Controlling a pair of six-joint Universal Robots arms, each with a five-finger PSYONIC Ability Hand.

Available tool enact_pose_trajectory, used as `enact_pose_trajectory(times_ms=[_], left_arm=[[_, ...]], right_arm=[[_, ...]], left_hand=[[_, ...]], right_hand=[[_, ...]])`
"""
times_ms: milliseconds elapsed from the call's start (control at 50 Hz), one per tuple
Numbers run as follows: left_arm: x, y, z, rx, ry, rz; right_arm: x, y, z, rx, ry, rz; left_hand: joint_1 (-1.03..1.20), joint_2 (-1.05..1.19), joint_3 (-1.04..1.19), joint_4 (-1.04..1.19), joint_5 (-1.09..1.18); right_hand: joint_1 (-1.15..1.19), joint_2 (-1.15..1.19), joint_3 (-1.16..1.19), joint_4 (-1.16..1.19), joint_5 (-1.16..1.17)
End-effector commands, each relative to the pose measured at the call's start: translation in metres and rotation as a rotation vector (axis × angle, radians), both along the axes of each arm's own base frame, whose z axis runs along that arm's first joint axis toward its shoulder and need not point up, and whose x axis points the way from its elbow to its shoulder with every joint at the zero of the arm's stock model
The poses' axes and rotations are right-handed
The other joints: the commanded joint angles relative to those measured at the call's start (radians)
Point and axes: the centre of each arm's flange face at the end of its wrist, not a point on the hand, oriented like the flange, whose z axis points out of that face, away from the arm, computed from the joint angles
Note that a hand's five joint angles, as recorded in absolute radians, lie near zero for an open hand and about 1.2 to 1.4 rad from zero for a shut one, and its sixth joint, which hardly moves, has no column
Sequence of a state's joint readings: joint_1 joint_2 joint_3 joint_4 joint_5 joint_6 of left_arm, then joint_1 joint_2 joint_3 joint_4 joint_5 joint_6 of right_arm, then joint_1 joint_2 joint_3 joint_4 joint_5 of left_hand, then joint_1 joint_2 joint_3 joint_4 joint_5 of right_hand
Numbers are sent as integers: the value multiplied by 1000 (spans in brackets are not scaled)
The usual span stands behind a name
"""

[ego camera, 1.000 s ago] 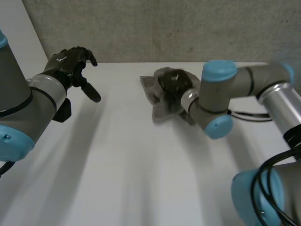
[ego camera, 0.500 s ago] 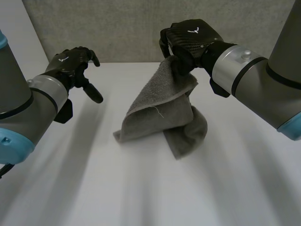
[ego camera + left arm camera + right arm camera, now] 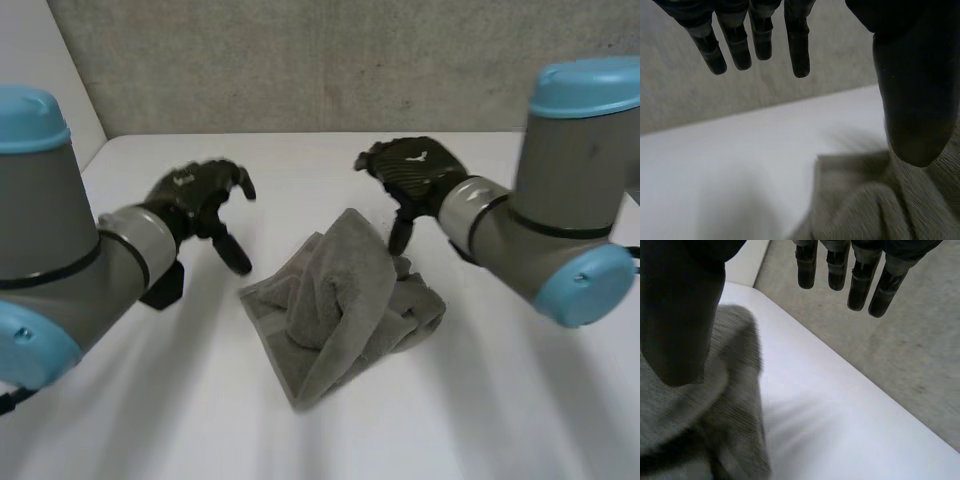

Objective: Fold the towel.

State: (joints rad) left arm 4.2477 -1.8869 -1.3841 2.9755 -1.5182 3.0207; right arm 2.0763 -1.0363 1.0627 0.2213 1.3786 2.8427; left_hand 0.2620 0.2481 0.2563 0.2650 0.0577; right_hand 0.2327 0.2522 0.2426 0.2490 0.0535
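Towel: we see it bunched in a soft heap on the white table, lying between our two hands, with no fold laid flat yet.
Towel axis: its long ridge runs from a raised peak just beside our right thumb to a blunt corner on the near side. A flat hemmed corner juts toward our left thumb.
Right hand: it hovers at the far end of the heap, fingers straight and empty. We cannot tell whether the thumb touches the peak.
Left hand: it is clear of the cloth, fingers relaxed and holding nothing, thumb angled down at the hemmed corner.
Why so: with free hands on opposite sides of the heap, we judge each is set to take an edge and spread the towel before folding.
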Motion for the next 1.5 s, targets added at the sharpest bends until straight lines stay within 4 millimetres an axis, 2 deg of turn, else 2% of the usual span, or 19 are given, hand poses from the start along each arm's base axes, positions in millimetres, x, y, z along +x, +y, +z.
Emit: enact_pose_trajectory(times_ms=[20, 100, 140, 280, 460, 680, 720, 740, 760, 780, 820, 840, 960, 1040, 1060, 1100, 1160, 1240, 1500], left_arm=[[12, 24, -36, 135, -72, -8], [17, 35, -52, 181, -116, -18], [19, 49, -69, 213, -166, -49], [10, 67, -86, 184, -166, -105], [-7, 89, -105, 155, -156, -193], [-20, 92, -122, 171, -172, -234], [-21, 91, -125, 174, -174, -234], [-22, 91, -126, 174, -176, -236], [-22, 91, -126, 174, -176, -236], [-23, 89, -126, 171, -174, -236], [-24, 88, -127, 170, -171, -235], [-25, 87, -128, 168, -171, -235], [-28, 82, -130, 164, -169, -236], [-32, 78, -132, 150, -164, -233], [-32, 78, -132, 150, -164, -233], [-34, 76, -132, 141, -159, -235], [-34, 75, -132, 139, -158, -233], [-33, 75, -133, 142, -161, -232], [-39, 68, -133, 130, -148, -235]], right_arm=[[-40, -6, -2, -17, 22, 21], [-52, -3, -26, -15, 106, 80], [-54, -2, -31, -19, 123, 94], [-49, 4, -56, -81, 109, 167], [-46, 13, -73, -134, 73, 208], [-43, 36, -83, -131, 54, 287], [-43, 37, -88, -117, 55, 297], [-43, 37, -88, -116, 55, 297], [-43, 37, -89, -112, 52, 305], [-43, 37, -89, -112, 52, 305], [-42, 37, -89, -109, 46, 321], [-42, 37, -89, -109, 46, 321], [-46, 19, -79, -115, 13, 227], [-64, -12, -67, -89, -67, -37], [-64, -13, -67, -89, -67, -38], [-74, -29, -66, -84, -96, -163], [-78, -37, -73, -78, -82, -198], [-85, -43, -77, -87, -50, -227], [-83, -41, -87, -76, -16, -209]], left_hand=[[-43, -29, -37, -46, -13], [-43, -29, -37, -46, -13], [-43, -29, -37, -46, -13], [-34, -20, -28, -37, -4], [-34, -20, -28, -37, -4], [-37, -23, -31, -40, -7], [-34, -20, -28, -37, -4], [-37, -23, -31, -40, -7], [-37, -23, -31, -40, -7], [-37, -23, -31, -40, -7], [-37, -23, -31, -40, -7], [-37, -23, -31, -40, -7], [-37, -23, -31, -40, -7], [-37, -23, -31, -40, -7], [-37, -23, -31, -40, -7], [-34, -20, -28, -37, -4], [-34, -20, -28, -37, -4], [-25, -11, -19, -28, 5], [63, 77, 69, 60, 93]], right_hand=[[-58, -78, -68, -74, -54], [52, 32, 42, 35, 56], [78, 59, 68, 62, 83], [151, 132, 142, 135, 156], [254, 235, 245, 238, 259], [287, 267, 277, 271, 291], [505, 486, 496, 489, 510], [507, 488, 497, 491, 512], [716, 697, 706, 700, 721], [718, 699, 708, 702, 723], [1161, 1142, 1151, 1145, 1166], [1163, 1144, 1154, 1147, 1168], [1164, 1144, 1154, 1147, 1168], [1164, 1144, 1154, 1147, 1168], [1164, 1144, 1154, 1147, 1168], [1164, 1144, 1154, 1147, 1168], [1164, 1144, 1154, 1147, 1168], [1164, 1144, 1154, 1147, 1168], [1164, 1144, 1154, 1147, 1168]])
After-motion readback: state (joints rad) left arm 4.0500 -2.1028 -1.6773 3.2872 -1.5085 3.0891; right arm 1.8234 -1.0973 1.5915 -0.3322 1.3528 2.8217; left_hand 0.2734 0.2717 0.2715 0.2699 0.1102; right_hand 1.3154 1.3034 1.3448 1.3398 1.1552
